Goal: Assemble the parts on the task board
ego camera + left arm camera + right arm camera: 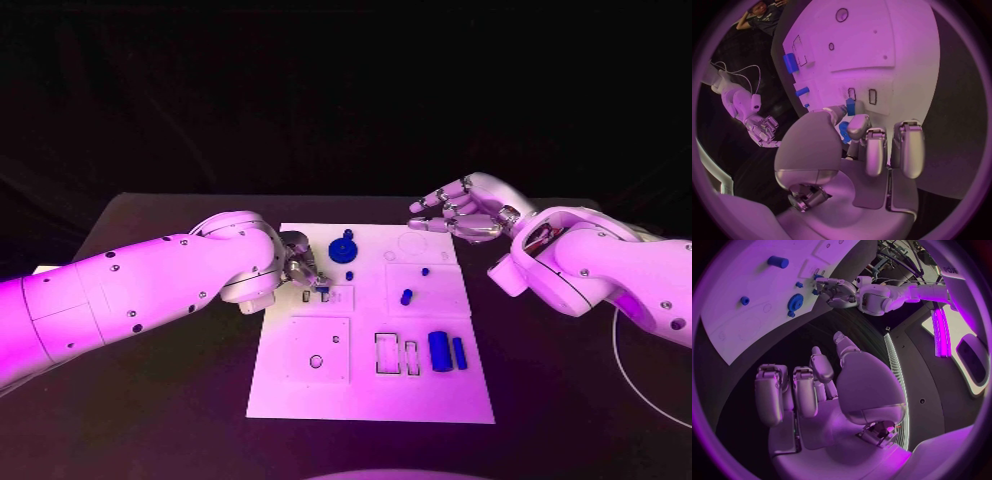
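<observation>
The white task board lies in the middle of the table. My left hand is over the board's left edge and pinches a small blue part between thumb and finger, just above two small slots. A blue gear sits on the board beside that hand. Two small blue pieces lie mid-board, and two blue bars lie on the right side. My right hand hovers above the board's far right corner, fingers apart, holding nothing.
Rectangular recesses and a square plate with a hole mark the near half of the board. A thin cable runs along the table at the right. Black tabletop surrounds the board.
</observation>
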